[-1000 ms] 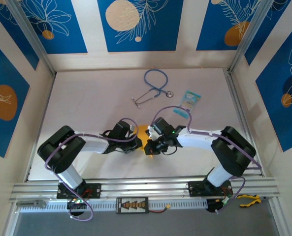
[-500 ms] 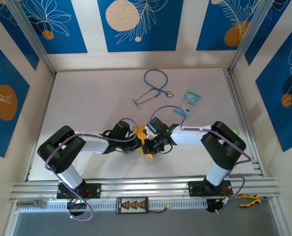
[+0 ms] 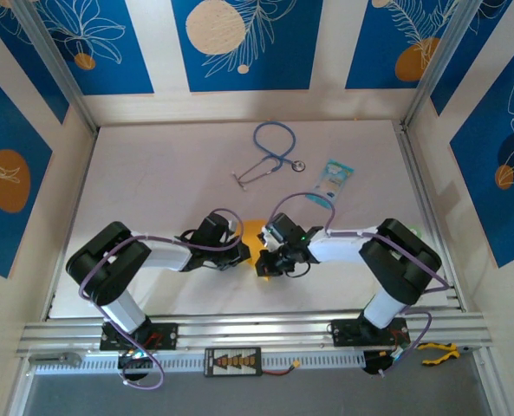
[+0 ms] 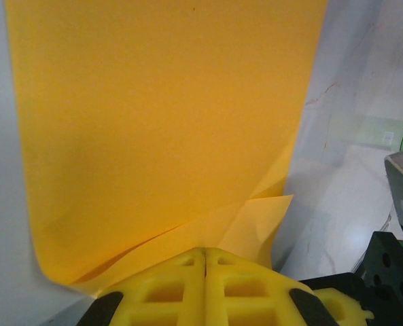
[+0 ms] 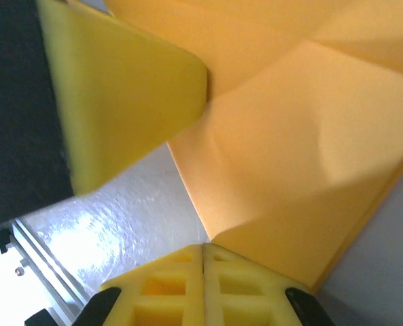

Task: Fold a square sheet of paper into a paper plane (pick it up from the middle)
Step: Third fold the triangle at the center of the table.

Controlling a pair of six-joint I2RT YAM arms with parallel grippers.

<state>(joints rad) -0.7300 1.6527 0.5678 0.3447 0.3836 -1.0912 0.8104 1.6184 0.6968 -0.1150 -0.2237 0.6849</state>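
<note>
Progress seems early: the orange sheet point(image 4: 167, 115) lies loosely creased at the desk's point(image 3: 152, 173) near middle, left fingers point(image 4: 167, 288) and right fingers point(image 5: 167, 278) clenched shut at its edges, no dart shape yet.

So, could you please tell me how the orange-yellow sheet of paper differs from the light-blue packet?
The square sheet of paper is plain orange-yellow; the light-blue packet is printed. The sheet is pinched by the left gripper and right gripper; the packet lies free, farther back on the right. The sheet is bent and creased; the packet lies flat. Both are thin.
</note>
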